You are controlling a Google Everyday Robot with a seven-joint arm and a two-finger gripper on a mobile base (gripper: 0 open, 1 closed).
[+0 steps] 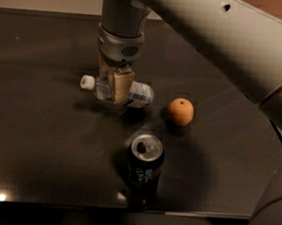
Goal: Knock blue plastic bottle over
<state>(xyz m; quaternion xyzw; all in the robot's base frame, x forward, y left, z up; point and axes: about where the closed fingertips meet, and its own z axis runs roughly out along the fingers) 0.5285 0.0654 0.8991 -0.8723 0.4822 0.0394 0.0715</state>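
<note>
Dark table (40, 140): tool (114, 88) over blue plastic bottle (139, 93) lying flat.

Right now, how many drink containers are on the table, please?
2: the blue plastic bottle lying on its side at the gripper, and the soda can upright, nearer the camera.

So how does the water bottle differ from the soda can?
The bottle lies on its side; the can stands upright. The bottle is clear and bluish with a white cap; the can is dark with a silver top. The gripper sits over the bottle's middle; the can stands apart from it. Both rest on the dark table.
</note>
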